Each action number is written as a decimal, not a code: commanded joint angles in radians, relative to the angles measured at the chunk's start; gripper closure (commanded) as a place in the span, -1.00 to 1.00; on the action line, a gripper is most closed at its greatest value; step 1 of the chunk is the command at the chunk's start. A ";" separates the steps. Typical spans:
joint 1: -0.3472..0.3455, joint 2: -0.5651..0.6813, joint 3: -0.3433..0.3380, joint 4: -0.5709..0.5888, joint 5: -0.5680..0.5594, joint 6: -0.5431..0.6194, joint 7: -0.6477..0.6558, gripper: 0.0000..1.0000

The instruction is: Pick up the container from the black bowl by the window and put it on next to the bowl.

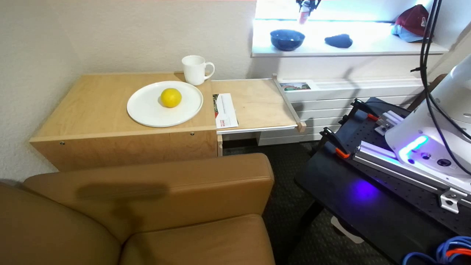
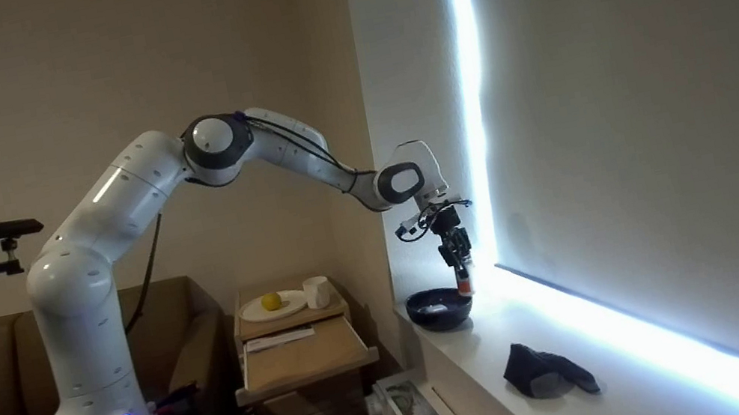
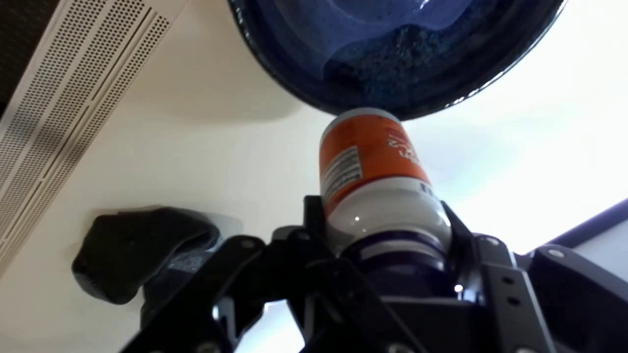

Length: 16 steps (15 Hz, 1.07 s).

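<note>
A: Which step do we have in hand now?

B: In my judgement it is the carrying, between the lifting and the putting down. The gripper has its two fingers against opposite sides of the container, so they stand apart only as wide as its white part. The orange part points away from the fingertips.

A: And where is the container, exactly?

B: It is just below the gripper, near the rim of the bowl. In the wrist view its orange end overlaps this rim, but I cannot see for sure if they touch. In both exterior views it is not down inside the bowl, so I think the taking out is done.

A: Then what does the next move call for?

B: I would say, first a small move of the gripper sideways, away from the bowl, so that the container passes free of the rim. After this, straight down to the sill below the gripper, by the window.

A: Is there something to be careful about?

B: Yes. To the left of the gripper, in the wrist view, lies a dark thing; better to stay apart from it. And the fingers should let go only when the container rests flat on the sill, otherwise it may tip over.
</note>
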 commanded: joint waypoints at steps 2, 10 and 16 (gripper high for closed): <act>-0.043 0.043 -0.026 0.077 -0.029 -0.145 0.073 0.40; -0.115 0.183 -0.039 0.175 -0.021 -0.191 0.318 0.40; -0.149 0.252 -0.019 0.228 -0.001 -0.165 0.478 0.40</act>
